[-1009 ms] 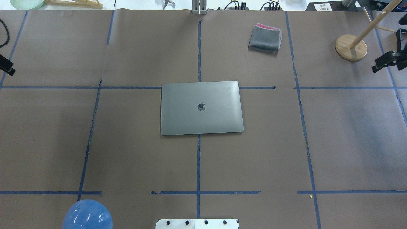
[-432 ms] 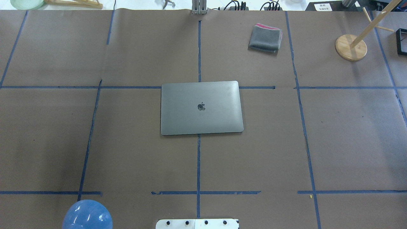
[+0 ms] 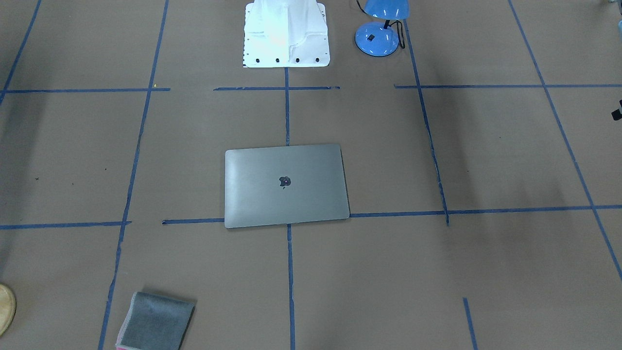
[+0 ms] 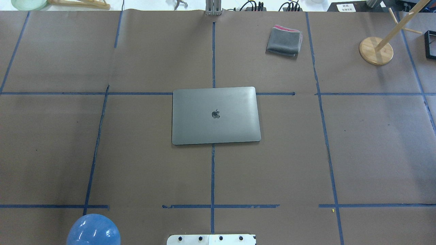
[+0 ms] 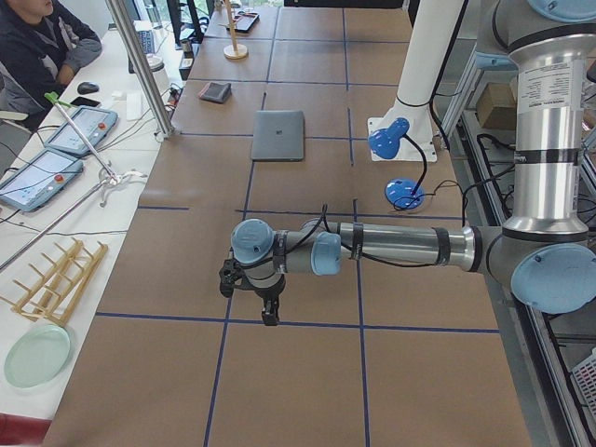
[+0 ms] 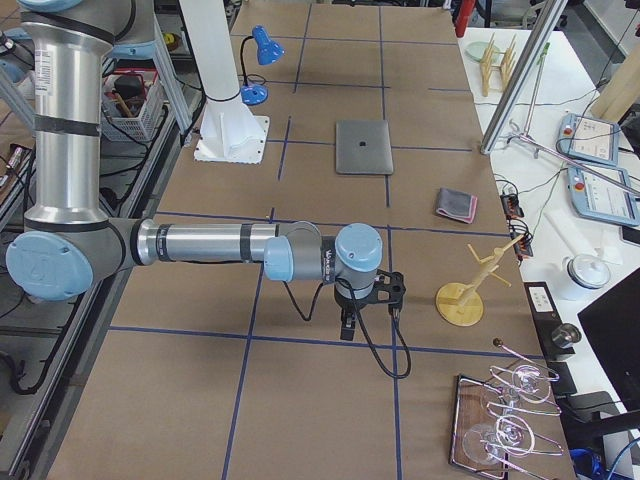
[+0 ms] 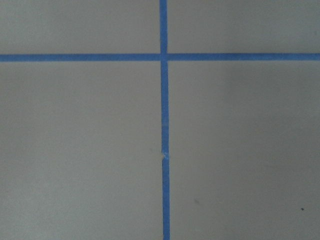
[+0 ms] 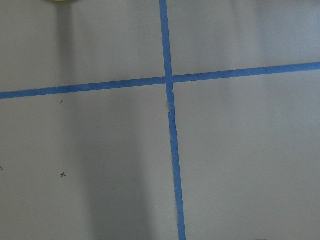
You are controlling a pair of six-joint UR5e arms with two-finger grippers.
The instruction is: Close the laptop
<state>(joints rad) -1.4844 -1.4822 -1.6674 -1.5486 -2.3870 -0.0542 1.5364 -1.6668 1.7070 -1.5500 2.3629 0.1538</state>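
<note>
The space-grey laptop [image 4: 215, 115] lies flat in the middle of the table with its lid down and the apple logo facing up. It also shows in the front-facing view [image 3: 285, 184], the left view [image 5: 278, 134] and the right view [image 6: 362, 147]. My left gripper [image 5: 250, 296] hangs over bare table far from the laptop, towards the table's left end. My right gripper [image 6: 368, 305] hangs over bare table towards the right end. Both are wide open. Both wrist views show only brown paper and blue tape.
A folded grey cloth [image 4: 284, 41] lies at the far right of centre. A wooden peg stand [image 4: 376, 50] is at the far right, a blue lamp [image 4: 93, 229] near the robot base [image 4: 211, 239]. A rack of glasses [image 6: 505, 415] stands past the right gripper.
One second ago the tips of both grippers showed at the left and right edges of the overhead view. They have moved outward, out of that view. The laptop has not moved.
</note>
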